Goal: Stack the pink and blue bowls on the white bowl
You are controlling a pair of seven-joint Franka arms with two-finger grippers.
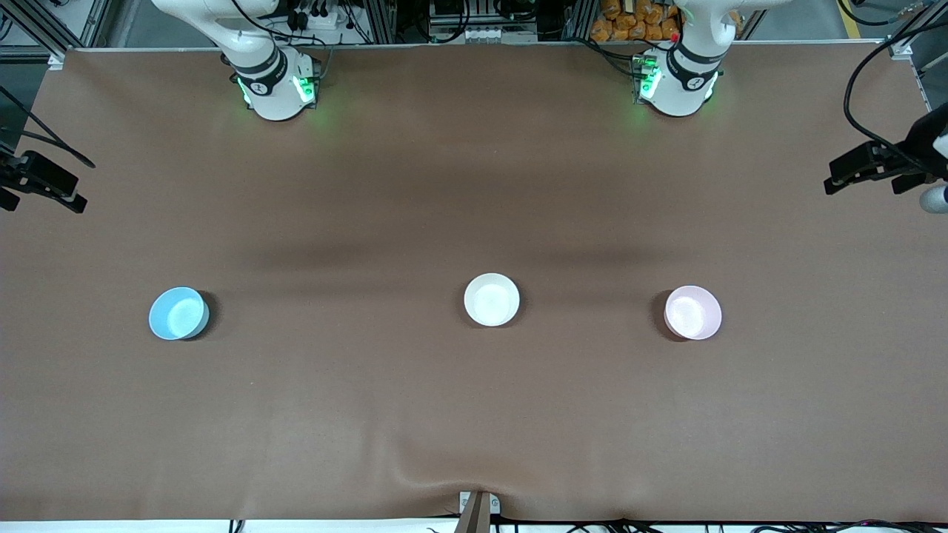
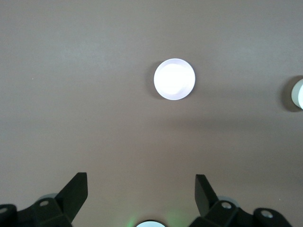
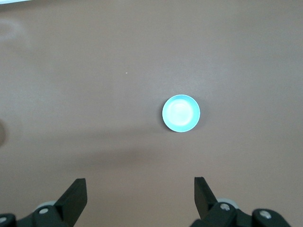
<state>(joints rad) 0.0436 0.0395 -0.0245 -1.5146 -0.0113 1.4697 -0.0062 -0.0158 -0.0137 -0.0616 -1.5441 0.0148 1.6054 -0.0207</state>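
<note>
Three bowls stand in a row on the brown table. The white bowl (image 1: 492, 299) is in the middle, the pink bowl (image 1: 692, 312) toward the left arm's end, and the blue bowl (image 1: 178, 313) toward the right arm's end. My left gripper (image 2: 141, 189) is open and empty, high over bare table near its own base. Its view shows the pink bowl (image 2: 174, 79) well clear of the fingers and the white bowl (image 2: 298, 93) at the frame's edge. My right gripper (image 3: 140, 191) is open and empty, high over bare table, with the blue bowl (image 3: 181, 113) well clear of it. Both grippers show in the front view.
The two arm bases (image 1: 278, 85) (image 1: 678, 81) stand at the table's edge farthest from the front camera. Black grippers reach in at the right arm's end (image 1: 44, 181) and the left arm's end (image 1: 881, 166). The cloth has a wrinkle (image 1: 444, 474) at the edge nearest the front camera.
</note>
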